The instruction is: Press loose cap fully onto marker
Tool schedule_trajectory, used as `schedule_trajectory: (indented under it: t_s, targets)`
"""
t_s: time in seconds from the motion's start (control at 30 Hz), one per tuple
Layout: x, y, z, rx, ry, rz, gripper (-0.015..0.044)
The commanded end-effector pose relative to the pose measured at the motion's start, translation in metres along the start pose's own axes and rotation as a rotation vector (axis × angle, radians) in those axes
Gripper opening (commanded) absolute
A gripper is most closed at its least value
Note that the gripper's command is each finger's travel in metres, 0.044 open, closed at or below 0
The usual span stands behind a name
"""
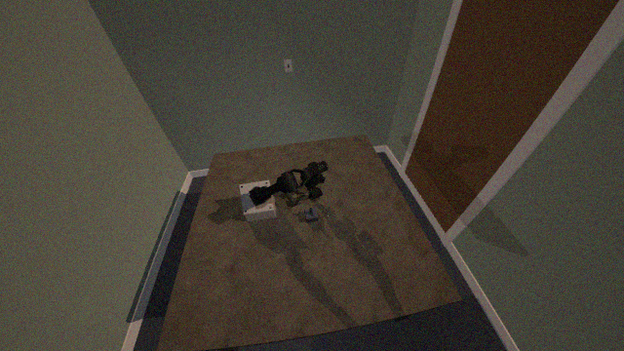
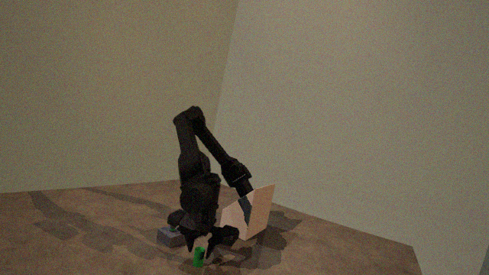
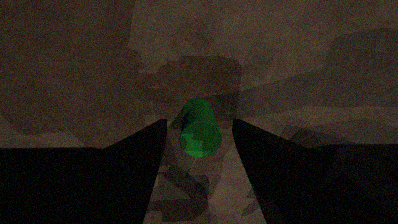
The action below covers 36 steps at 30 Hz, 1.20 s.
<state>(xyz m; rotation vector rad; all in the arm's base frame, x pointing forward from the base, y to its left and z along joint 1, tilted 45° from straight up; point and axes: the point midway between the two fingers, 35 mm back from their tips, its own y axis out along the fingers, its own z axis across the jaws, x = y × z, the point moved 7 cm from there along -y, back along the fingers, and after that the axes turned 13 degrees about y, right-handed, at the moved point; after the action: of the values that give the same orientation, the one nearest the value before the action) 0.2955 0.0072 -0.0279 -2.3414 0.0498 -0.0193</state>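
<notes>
The tool (image 2: 199, 244) points down over the bench (image 2: 344, 244), jaws about half open – each finger stands to one side of the green cap (image 2: 199, 257) w/ a visible gap both sides, so it grips nothing. In the wrist view the two dark fingers frame the cap (image 3: 200, 129), which sits between them toward their tips, upright on the bench surface and apart from either finger. In the exterior view the fingertips reach down to about the cap's upper half; whether one brushes it I can't tell at this res.

Taking the cap as landmark: the small grey holder block (image 2: 170, 237) lies just beside it, to its left and a bit further back in the exterior view, w/ the tool's body partly in front of it. The marker is only a tiny green-tipped stub (image 2: 173, 229) on top of the block there – hard to make out in detail. Behind and to the right of the cap stands the arm's pale base box (image 2: 250, 214), and the black arm (image 2: 191, 153) rises from it, folds at a high elbow, then drops straight down to the cap.

From the top view the arm (image 1: 292, 182) hides the cap; the holder block (image 1: 310, 214) shows as a small dark shape right of the white base (image 1: 258, 210) on the brown bench (image 1: 302, 292).
</notes>
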Motion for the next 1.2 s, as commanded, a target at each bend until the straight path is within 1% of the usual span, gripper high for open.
schedule_trajectory:
  t_s: [0.0, 0.33, 0.47, 0.77, 0.87, 1.17]
  targets:
    - [-0.003, 0.008, 0.001, -0.007, -0.014, 0.005, 0.0241]
    - [-0.004, 0.021, 0.000, -0.009, -0.014, 0.006, 0.0241]
    - [-0.003, 0.021, 0.000, -0.009, -0.014, 0.006, 0.0136]
    - [-0.003, 0.021, 0.000, -0.009, -0.014, 0.006, 0.0076]
    - [-0.003, 0.017, 0.000, -0.008, -0.014, 0.005, 0.0000]
    - [-0.001, -0.009, 0.001, -0.005, -0.014, 0.005, 0.0000]
